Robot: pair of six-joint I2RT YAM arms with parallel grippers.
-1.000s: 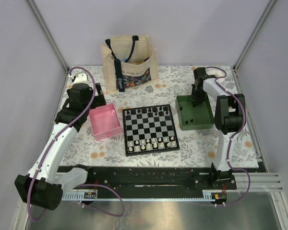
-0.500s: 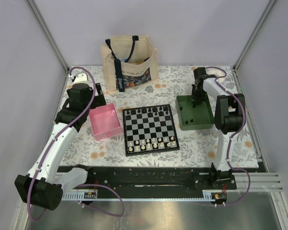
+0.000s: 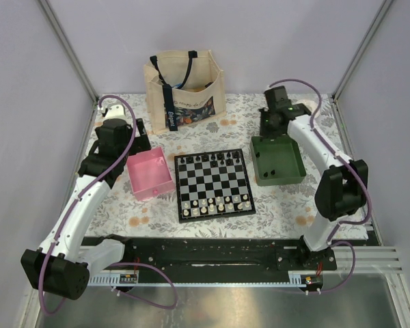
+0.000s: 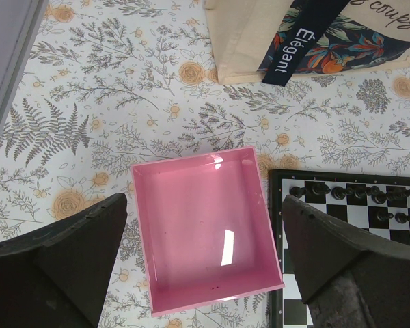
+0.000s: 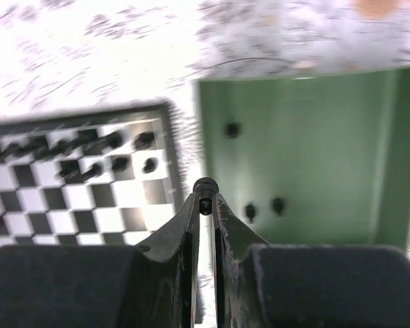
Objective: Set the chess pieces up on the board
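Near green tray (image 5: 314,137) rim: right gripper (image 5: 205,198) jaws are clenching one black chess piece (image 5: 205,185).
Tray contents: three more pieces (image 5: 232,129) are lying inside.
Pink tray (image 4: 205,225): left gripper (image 4: 205,205) jaws are hanging released above it.
Board (image 3: 214,183): is lying on worktop (image 3: 280,201) between trays.

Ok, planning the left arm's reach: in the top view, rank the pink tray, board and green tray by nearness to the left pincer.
1. Pink tray, right by the left pincer.
2. Board, centre.
3. Green tray, far right.
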